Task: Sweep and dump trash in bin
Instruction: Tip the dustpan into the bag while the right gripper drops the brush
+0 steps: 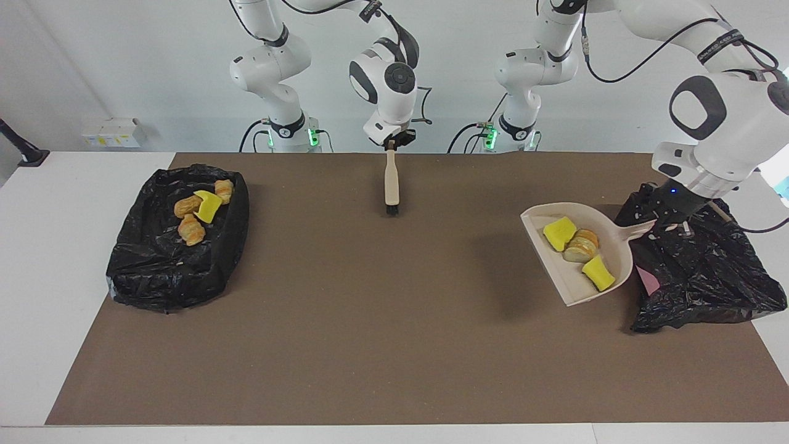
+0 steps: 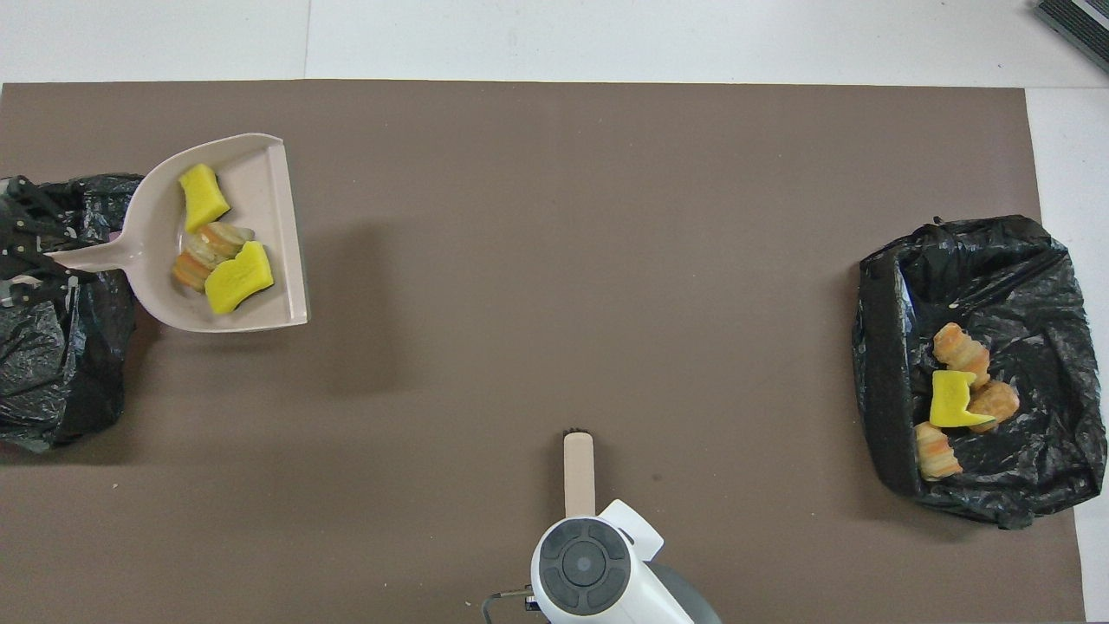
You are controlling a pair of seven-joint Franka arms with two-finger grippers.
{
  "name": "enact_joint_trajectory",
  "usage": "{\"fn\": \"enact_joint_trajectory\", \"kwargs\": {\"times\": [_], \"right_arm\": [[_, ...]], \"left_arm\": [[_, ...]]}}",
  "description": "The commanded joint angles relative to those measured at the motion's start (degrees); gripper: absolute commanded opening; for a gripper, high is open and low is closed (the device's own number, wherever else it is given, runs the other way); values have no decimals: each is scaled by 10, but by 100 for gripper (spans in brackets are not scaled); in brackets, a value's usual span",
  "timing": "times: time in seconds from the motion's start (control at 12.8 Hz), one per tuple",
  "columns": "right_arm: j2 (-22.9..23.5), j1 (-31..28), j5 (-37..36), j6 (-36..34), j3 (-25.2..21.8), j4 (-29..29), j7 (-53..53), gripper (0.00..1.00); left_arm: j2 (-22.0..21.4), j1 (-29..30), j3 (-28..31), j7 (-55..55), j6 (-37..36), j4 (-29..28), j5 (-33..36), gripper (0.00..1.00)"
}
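The brown mat [image 1: 370, 345] lies bare mid-bench; only the hanging brush [image 1: 391, 185] (near the robots) and the raised dustpan [image 1: 579, 271] intrude.

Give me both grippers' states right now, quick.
Left gripper: shut on the dustpan handle, beside a black bag.
Right gripper: shut on the brush.

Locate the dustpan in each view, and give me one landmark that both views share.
Facing view: the dustpan is at the picture's right, held by its handle in the left gripper, beside a black bag.
Overhead view: the dustpan is at the picture's left, upper half, beside the same bag.
Shared landmark: the brush, hanging from the right gripper at mid-table.
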Motion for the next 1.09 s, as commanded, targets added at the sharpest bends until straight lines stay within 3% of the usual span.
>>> {"fn": "enact_joint_trajectory", "kwargs": {"times": [0.0,0.16,0.23,0.39,0.55,0.7,1.01], "right_arm": [[-4,1,13,28,1,-15,-6,14],[-2,2,12,30,1,-12,-8,76],[5,2,7,32,0,-6,-11,100],[17,-17,-1,54,-4,24,-17,100],[35,-71,-38,50,-3,74,-36,100],[36,-92,-73,53,-3,96,-45,100],[35,-156,-137,46,-3,160,-54,100]], "left_arm": [[4,55,0,100,-20,19,-10,0],[1,120,1,184,-10,18,-11,0],[1,143,2,217,-4,19,-7,0],[0,179,3,279,33,18,17,0],[2,197,11,311,75,16,36,0],[7,194,16,292,131,16,110,0],[6,184,15,179,167,16,280,0]]}}
